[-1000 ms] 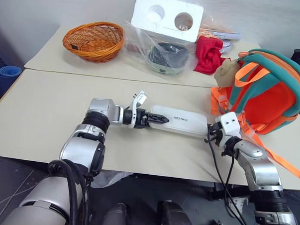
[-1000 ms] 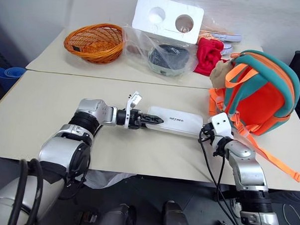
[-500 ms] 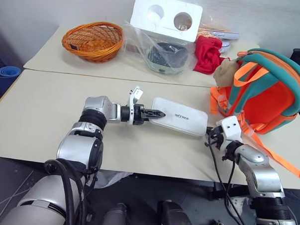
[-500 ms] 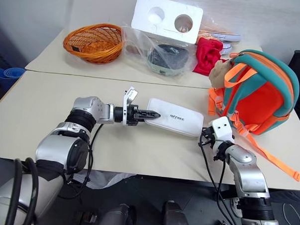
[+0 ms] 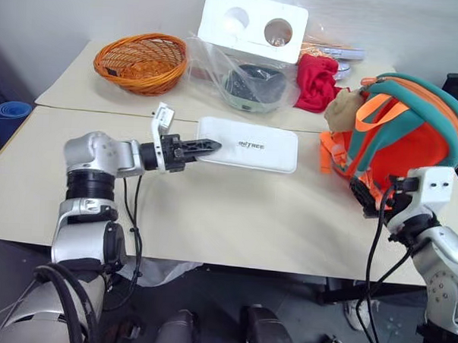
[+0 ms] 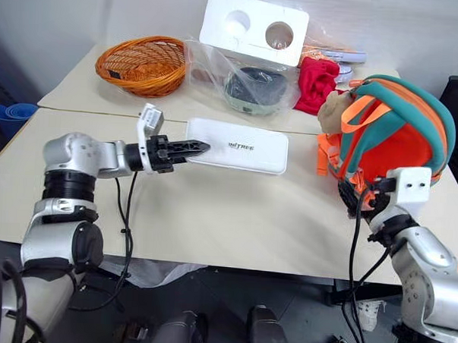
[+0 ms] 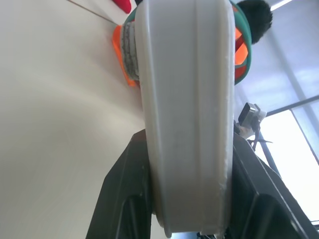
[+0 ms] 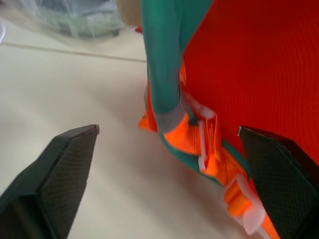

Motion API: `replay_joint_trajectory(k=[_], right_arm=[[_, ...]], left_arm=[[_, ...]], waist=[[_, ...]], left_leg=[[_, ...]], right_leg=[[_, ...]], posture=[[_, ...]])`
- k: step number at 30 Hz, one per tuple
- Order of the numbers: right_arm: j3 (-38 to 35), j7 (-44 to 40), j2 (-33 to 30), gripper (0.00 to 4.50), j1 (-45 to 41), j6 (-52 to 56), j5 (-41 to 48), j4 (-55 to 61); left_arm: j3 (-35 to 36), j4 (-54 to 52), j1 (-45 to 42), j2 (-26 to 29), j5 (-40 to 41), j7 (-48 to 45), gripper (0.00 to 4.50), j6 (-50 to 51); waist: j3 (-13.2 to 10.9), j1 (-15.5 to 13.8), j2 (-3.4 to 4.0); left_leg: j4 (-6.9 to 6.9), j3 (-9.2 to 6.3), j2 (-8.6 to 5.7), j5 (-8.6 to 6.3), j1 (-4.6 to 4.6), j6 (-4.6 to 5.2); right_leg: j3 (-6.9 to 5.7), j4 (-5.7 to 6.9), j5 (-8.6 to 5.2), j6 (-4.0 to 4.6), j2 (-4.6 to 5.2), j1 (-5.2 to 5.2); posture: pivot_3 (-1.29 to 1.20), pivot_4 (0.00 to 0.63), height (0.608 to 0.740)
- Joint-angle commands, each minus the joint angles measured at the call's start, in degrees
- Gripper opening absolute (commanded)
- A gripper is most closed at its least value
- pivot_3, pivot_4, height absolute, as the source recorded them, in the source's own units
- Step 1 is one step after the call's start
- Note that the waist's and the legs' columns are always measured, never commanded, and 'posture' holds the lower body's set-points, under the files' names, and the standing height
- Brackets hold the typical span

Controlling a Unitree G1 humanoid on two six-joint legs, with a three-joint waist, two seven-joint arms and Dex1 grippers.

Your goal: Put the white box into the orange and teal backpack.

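Beige worktop, two tables pushed together, seam running across behind the arms.

Nearest me, by the front right corner: right gripper, fingers spread wide with nothing between them, pointing at the lower front of the orange and teal backpack. In the right wrist view the orange webbing and a teal strap sit between the two spread fingers.

Mid-worktop: left gripper pinches one short end of the white box, which is carried clear of the surface, roughly level, long axis pointing toward the backpack. Left wrist view confirms both fingers pressed on the box's flanks.

Far edge: wicker basket, clear bag, styrofoam block, red cloth.

Risks as I judge them:
- Grip is at one end only; the long overhang could droop or twist out of the pinch during transport.
- I cannot see an open mouth on the backpack; pushing the box in could just shove the bag toward the right edge.
- Right fingers may snag webbing instead of the opening.
- Plush toy sits on the approach side and may block.
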State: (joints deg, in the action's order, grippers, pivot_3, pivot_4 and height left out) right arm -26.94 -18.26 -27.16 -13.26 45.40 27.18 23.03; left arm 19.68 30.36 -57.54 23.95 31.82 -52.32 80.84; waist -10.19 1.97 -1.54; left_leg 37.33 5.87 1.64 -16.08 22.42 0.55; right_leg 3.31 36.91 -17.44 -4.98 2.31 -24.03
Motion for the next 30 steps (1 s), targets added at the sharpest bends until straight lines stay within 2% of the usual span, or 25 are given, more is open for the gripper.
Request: replay_joint_trajectory(k=[1, 6, 10, 13, 16, 20, 25, 30], right_arm=[[2.28, 0.38, -1.18, 4.5, -5.87, -2.41, -1.32, -7.0], [5.24, -0.96, -1.3, 4.5, -18.22, -9.92, -4.45, -25.66], [7.23, -2.96, -1.49, 4.5, -22.8, -14.46, -6.26, -34.56], [8.49, -4.08, -1.02, 3.87, -24.64, -18.23, -7.15, -38.34], [9.44, -5.46, -1.35, 2.95, -24.52, -19.72, -7.34, -38.55], [9.99, -9.21, -2.12, 1.6, -23.4, -18.99, -5.51, -34.86], [11.8, -19.74, -4.99, 0.04, -19.52, -12.59, 1.93, -22.87], [10.55, -29.58, -12.95, 0.02, -13.26, 0.34, 15.64, -6.27]], left_arm=[[6.02, -7.03, -0.5, -0.47, 5.09, 3.7, 1.39, 1.54], [9.97, -13.18, 0.86, -0.66, 9.41, 6.89, 1.39, 3.29], [10.88, -15.84, 1.91, -0.5, 11.28, 9.16, 1.39, 3.97], [10.7, -19.15, 4.0, 0.41, 11.38, 11.15, 1.39, 2.9], [10.9, -21.77, 5.66, 1.2, 12.52, 11.58, 1.39, 2.33], [11.91, -22.55, 6.24, 1.91, 14.1, 12.05, 1.39, 2.11], [10.94, -20.86, 5.77, 3.63, 13.91, 11.57, 1.39, -2.79], [7.36, -19.97, 5.8, 6.53, 12.55, 8.02, 1.39, -10.8]], waist=[[-0.01, -0.02, -0.01], [-0.01, 0.06, 0.0], [-0.01, 0.26, 0.0], [-0.01, 0.54, 0.0], [-0.01, 0.92, 0.0], [-0.02, 1.25, 0.01], [-0.03, 1.2, 0.04], [-0.06, 0.94, 0.05]], left_leg=[[0.01, -0.01, 0.0, 0.0, 0.0, 0.0], [-0.02, 0.05, -0.02, 0.03, 0.03, -0.04], [-0.05, 0.1, 0.01, 0.07, 0.03, -0.1], [-0.06, 0.12, 0.0, 0.08, 0.03, -0.13], [-0.06, 0.14, 0.0, 0.09, 0.03, -0.14], [-0.08, 0.11, 0.02, 0.12, 0.03, -0.2], [-0.14, 0.1, 0.03, 0.13, 0.03, -0.24], [-0.16, 0.08, 0.03, 0.13, 0.03, -0.25]], right_leg=[[-0.01, 0.0, 0.0, 0.0, 0.0, 0.0], [-0.01, -0.01, 0.0, 0.0, 0.0, -0.04], [-0.01, 0.04, 0.0, 0.0, -0.02, -0.09], [0.0, 0.04, 0.0, 0.0, -0.02, -0.08], [0.0, 0.08, 0.0, 0.0, -0.01, -0.08], [-0.02, 0.11, 0.0, 0.0, -0.02, -0.09], [-0.03, 0.1, 0.0, 0.0, -0.04, -0.09], [-0.05, 0.07, 0.0, 0.0, -0.04, -0.09]], posture=[[0.0, 0.15, 0.74], [0.0, 0.15, 0.74], [0.0, 0.15, 0.74], [0.0, 0.15, 0.74], [0.0, 0.15, 0.74], [0.0, 0.15, 0.74], [0.0, 0.15, 0.74], [0.0, 0.15, 0.74]])
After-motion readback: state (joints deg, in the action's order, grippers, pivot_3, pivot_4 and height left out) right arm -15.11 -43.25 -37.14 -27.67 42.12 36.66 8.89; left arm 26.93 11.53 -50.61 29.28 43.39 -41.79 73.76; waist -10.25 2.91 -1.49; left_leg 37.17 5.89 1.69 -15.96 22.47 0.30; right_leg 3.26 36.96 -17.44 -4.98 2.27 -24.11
